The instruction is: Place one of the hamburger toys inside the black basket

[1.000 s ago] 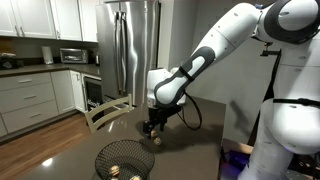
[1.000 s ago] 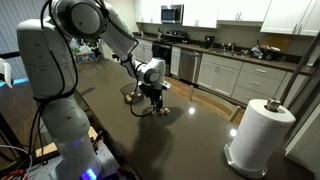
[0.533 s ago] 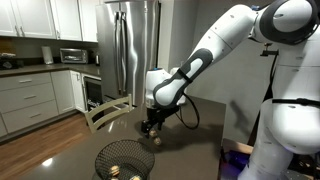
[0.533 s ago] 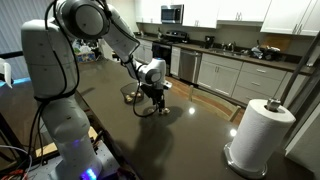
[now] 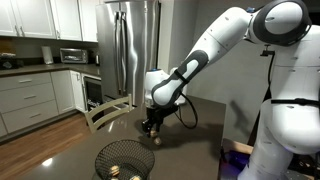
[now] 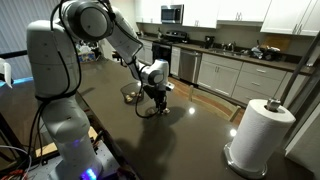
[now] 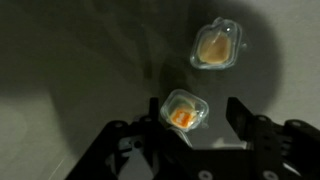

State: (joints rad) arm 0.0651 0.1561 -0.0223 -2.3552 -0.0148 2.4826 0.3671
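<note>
Two small tan hamburger toys in clear wrapping lie on the dark table. In the wrist view, one toy (image 7: pixel 183 110) sits between my fingers, close to the left one, and the other toy (image 7: pixel 216 47) lies beyond it. My gripper (image 7: pixel 195 118) is partly open and hangs low over the nearer toy. The jaws are closing on it. The round black wire-mesh basket (image 5: pixel 122 160) stands on the table in front of my gripper (image 5: pixel 151 127) and holds small tan items. It shows in both exterior views, with the basket (image 6: pixel 131 94) near my gripper (image 6: pixel 158 103).
A white paper towel roll (image 6: pixel 258 135) stands on the table well off to one side. A wooden chair back (image 5: pixel 108 112) rises at the table's far edge. Kitchen counters and a steel fridge (image 5: pixel 133 50) stand behind.
The arm has shifted only slightly. The gripper has begun to close over the same toy and nothing has been picked up.
</note>
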